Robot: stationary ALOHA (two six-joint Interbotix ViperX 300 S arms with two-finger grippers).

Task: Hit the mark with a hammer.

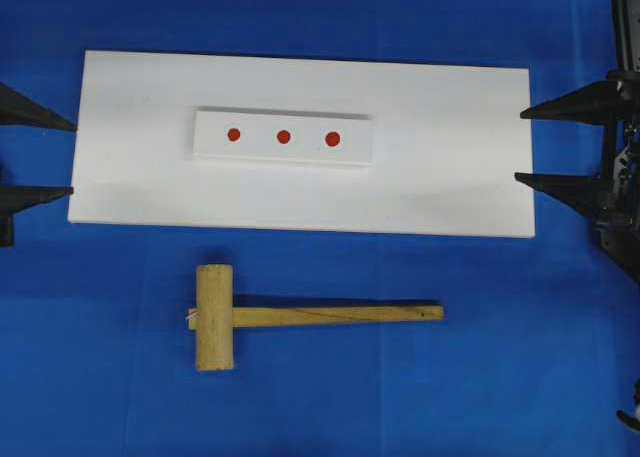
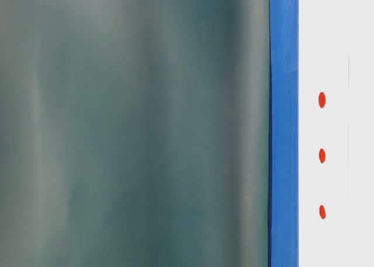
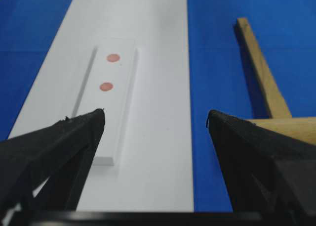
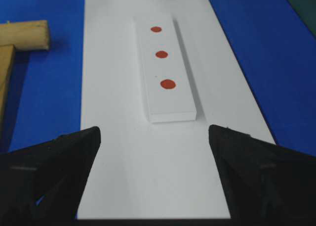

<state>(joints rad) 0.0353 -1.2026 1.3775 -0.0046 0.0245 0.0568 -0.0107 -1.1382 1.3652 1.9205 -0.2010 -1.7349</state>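
Left gripper spread wide, holding nothing, at the left edge of the white board. Right gripper likewise spread and empty at the board's right edge.

Hammer lies flat on blue cloth, just near of the board, head left, handle running right. Plain wood: judged stiff, light, head-heavy, not slippery. Best hold looks mid-to-far handle, across its squared sides.

Raised block carries three red marks. Open cloth all round the hammer; board edge close behind it.
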